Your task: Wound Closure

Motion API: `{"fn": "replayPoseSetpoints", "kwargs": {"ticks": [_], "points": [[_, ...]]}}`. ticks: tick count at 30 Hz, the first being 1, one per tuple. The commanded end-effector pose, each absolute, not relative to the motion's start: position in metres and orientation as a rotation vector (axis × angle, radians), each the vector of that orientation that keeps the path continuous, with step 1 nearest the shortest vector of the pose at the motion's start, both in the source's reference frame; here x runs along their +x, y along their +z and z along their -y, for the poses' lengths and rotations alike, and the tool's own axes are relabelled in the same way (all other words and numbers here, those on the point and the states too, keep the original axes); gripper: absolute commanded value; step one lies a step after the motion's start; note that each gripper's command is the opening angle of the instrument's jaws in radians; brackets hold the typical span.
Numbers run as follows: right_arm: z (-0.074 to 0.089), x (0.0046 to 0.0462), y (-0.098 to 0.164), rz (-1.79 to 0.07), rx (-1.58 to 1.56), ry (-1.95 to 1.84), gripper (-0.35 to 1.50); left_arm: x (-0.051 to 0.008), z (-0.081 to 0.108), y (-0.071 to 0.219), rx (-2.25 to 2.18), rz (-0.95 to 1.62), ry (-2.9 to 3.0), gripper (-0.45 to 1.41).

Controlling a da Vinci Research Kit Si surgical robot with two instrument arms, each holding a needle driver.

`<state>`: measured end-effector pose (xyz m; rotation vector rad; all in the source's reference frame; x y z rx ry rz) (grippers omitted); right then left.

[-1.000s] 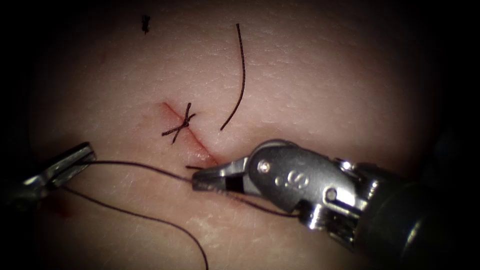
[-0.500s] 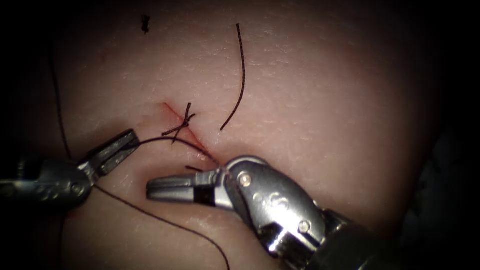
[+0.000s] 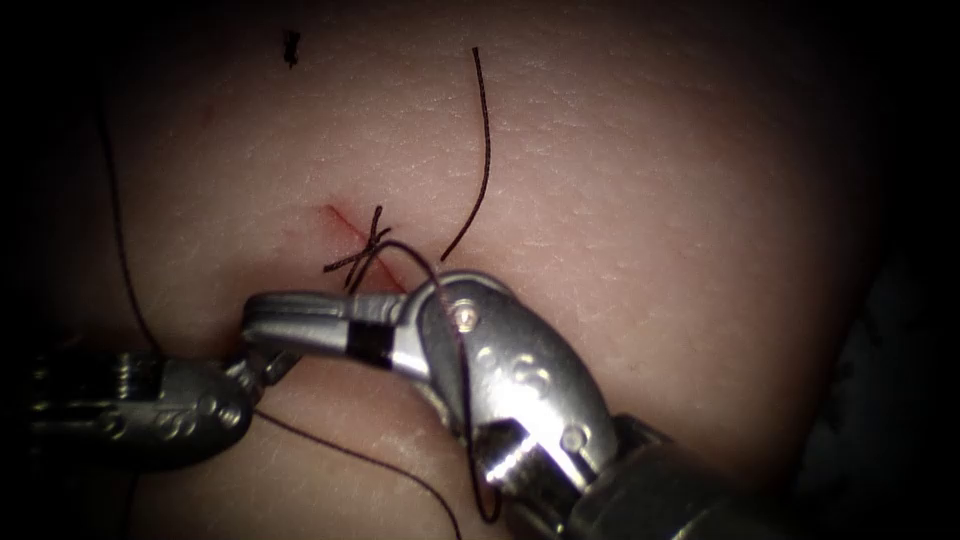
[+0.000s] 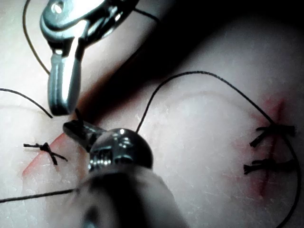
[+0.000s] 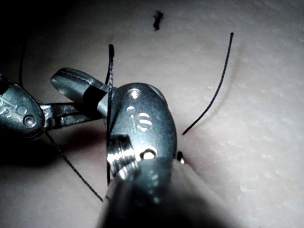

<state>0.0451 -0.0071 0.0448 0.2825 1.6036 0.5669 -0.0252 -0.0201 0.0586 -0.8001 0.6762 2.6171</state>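
Observation:
On the tissue (image 3: 620, 180) a short cut (image 3: 340, 222) carries one tied stitch (image 3: 365, 245). My right tool (image 3: 255, 315) lies across the lower end of the cut, jaws shut and pointing left, with nothing seen between them. The thread (image 3: 455, 340) runs from the stitch up over the right tool's wrist and down its far side, also seen as thread (image 5: 110, 80). My left tool (image 3: 270, 362) comes in from the lower left on the left side of the cut. Its jaws sit just under the right jaws, shut on the thread, which trails away along (image 3: 350, 455).
A loose curved piece of cut thread (image 3: 482, 150) lies right of the cut, and a tiny scrap (image 3: 291, 45) lies farther up. Red fluid (image 3: 385, 275) tints the cut. Two more tied stitches (image 4: 270, 130) sit on a second red line.
The right tool swung left and upward over the cut, and the thread now lies wound over its wrist. The left tool moved right with the thread, ending under the right jaws.

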Motion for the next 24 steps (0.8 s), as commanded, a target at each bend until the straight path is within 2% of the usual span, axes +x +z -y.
{"fn": "replayPoseSetpoints", "kwargs": {"ticks": [1,6,12,18,24], "points": [[0.0070,0.0457,0.0453,-1.609,0.254,0.582,-0.35,-0.0255,0.0211,0.0594,-0.799,-0.676,2.620,-0.45],[0.0060,0.0456,0.0452,-1.560,0.122,0.574,-0.35,-0.0258,0.0221,0.0590,-0.788,-0.682,2.621,-0.45],[0.0057,0.0455,0.0454,-1.400,0.030,0.479,-0.35,-0.0259,0.0231,0.0574,-0.777,-0.677,2.632,-0.45],[0.0063,0.0455,0.0460,-1.232,0.029,0.375,-0.35,-0.0247,0.0226,0.0553,-0.792,-0.682,2.649,-0.45],[0.0068,0.0454,0.0472,-1.145,0.081,0.310,-0.35,-0.0227,0.0211,0.0533,-0.819,-0.714,2.663,-0.45]]}}
